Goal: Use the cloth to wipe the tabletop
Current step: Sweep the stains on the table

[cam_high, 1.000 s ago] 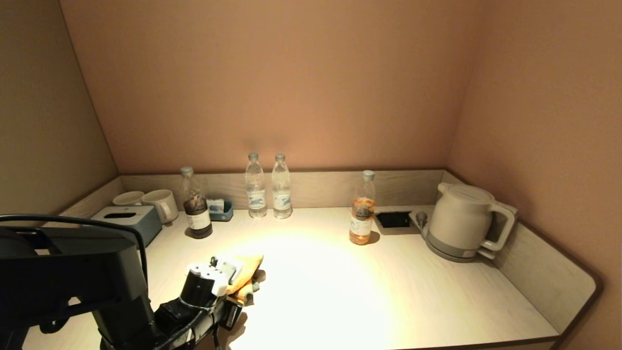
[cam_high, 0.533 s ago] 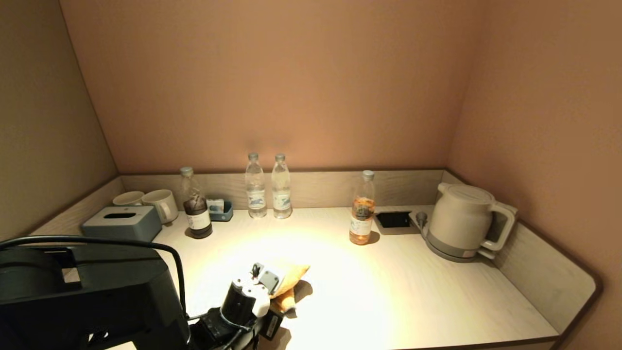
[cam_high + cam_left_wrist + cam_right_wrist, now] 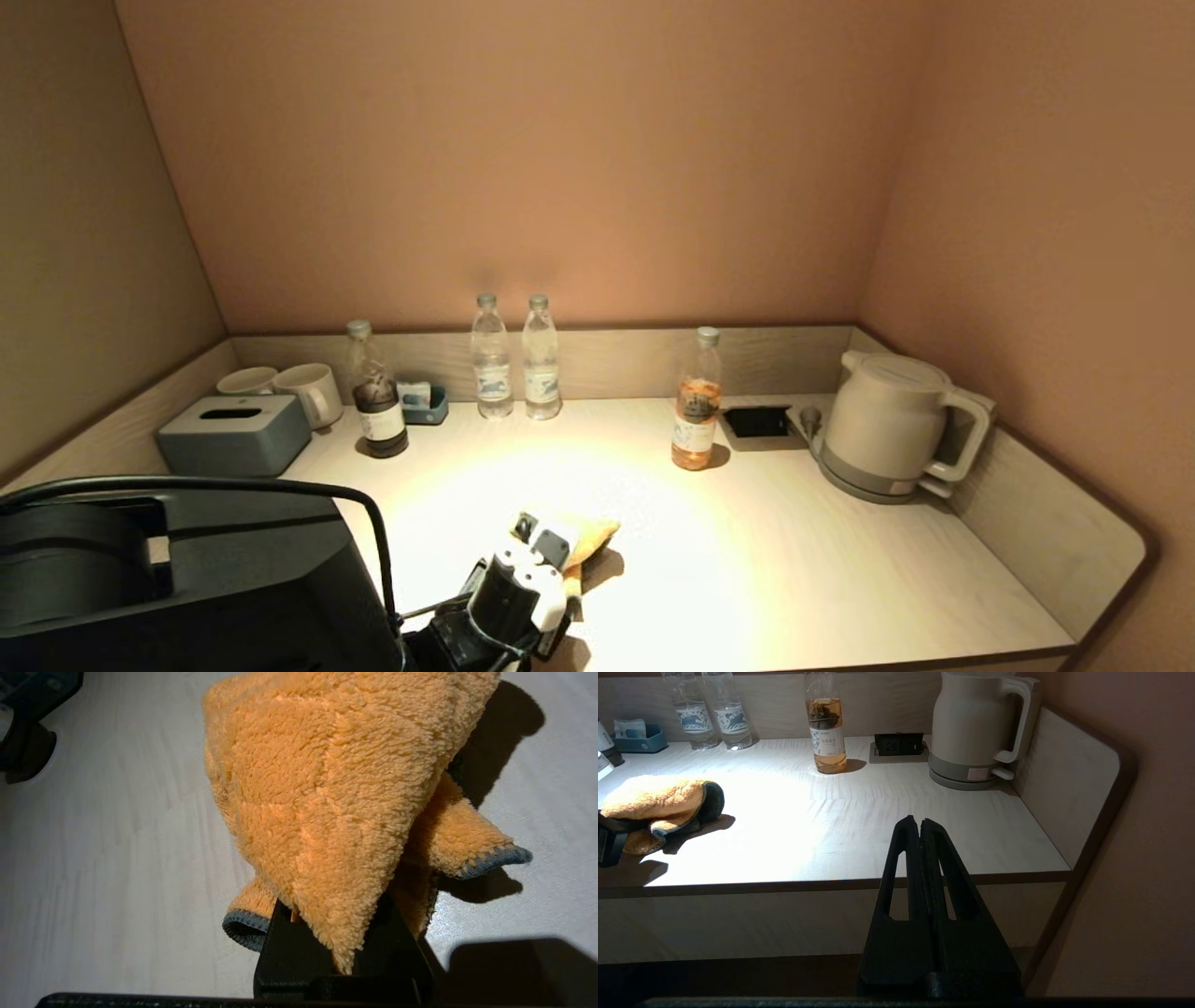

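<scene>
Left gripper clamped tight on a bunched fold of the cloth, low near the front edge of the tabletop, a bit left of the middle. Looks gripped by one pinched ridge so the fuzzy orange bulk bunches up in a raised peak above the jaws; grey-edged corners hanging loose either side. Plenty of bare surface toward the right front corner, so likely mid-wipe. Right gripper parked off the front edge toward the right side, fingers pressed together, nothing in them. Kettle and bottles lined up along the back edge, well apart from the wiping lane.
</scene>
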{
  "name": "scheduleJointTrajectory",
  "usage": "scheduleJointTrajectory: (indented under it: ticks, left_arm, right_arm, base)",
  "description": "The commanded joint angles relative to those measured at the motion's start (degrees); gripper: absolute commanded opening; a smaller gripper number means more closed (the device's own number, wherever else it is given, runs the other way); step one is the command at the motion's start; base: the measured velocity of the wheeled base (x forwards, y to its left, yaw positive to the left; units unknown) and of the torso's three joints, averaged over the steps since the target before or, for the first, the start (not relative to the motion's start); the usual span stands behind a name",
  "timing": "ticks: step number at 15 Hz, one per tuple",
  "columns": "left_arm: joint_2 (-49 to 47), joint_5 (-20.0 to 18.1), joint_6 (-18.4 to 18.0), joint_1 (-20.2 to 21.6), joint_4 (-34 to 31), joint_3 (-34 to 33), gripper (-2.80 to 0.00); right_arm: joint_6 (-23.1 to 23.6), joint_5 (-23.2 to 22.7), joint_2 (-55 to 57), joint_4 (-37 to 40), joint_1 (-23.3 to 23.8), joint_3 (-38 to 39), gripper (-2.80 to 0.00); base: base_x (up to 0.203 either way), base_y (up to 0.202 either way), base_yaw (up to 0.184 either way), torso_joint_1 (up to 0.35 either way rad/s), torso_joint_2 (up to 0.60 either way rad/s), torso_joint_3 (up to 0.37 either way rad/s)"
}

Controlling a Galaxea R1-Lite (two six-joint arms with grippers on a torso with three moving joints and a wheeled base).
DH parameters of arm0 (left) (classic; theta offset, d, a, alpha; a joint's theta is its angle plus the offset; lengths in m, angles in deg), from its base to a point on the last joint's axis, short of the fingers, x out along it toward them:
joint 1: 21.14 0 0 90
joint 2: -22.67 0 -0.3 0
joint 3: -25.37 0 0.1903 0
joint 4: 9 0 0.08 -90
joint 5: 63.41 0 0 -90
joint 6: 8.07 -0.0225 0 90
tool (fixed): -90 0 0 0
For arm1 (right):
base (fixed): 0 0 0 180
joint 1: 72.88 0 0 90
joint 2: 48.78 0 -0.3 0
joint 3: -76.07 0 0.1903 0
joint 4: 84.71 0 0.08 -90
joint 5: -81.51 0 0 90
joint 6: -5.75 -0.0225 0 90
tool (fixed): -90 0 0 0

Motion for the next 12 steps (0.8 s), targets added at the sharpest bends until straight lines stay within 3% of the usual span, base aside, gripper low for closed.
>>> scheduleJointTrajectory:
  ticks: [1, 6, 10, 12]
  left_arm:
    - [-1.0, 2.0, 1.0, 2.5, -1.0, -1.5, -2.80]
    - [-0.1, 5.5, 1.2, 14.8, -1.6, -6.6, -2.80]
    - [1.7, 5.4, 1.0, 22.9, -2.0, -5.6, -2.80]
    - [1.4, 5.0, 0.9, 28.8, -2.1, -4.9, -2.80]
  right_arm:
    - [0.0, 0.0, 0.0, 0.0, 0.0, 0.0, -2.80]
    - [0.0, 0.0, 0.0, 0.0, -0.1, 0.0, -2.80]
    - [0.0, 0.0, 0.0, 0.0, 0.0, 0.0, -2.80]
    - [0.0, 0.0, 0.0, 0.0, 0.0, 0.0, -2.80]
  base:
    - [0.000, 0.000, 0.000, 0.000, 0.00, 0.000]
    - [0.000, 0.000, 0.000, 0.000, 0.00, 0.000]
    - [0.000, 0.000, 0.000, 0.000, 0.00, 0.000]
    - [0.000, 0.000, 0.000, 0.000, 0.00, 0.000]
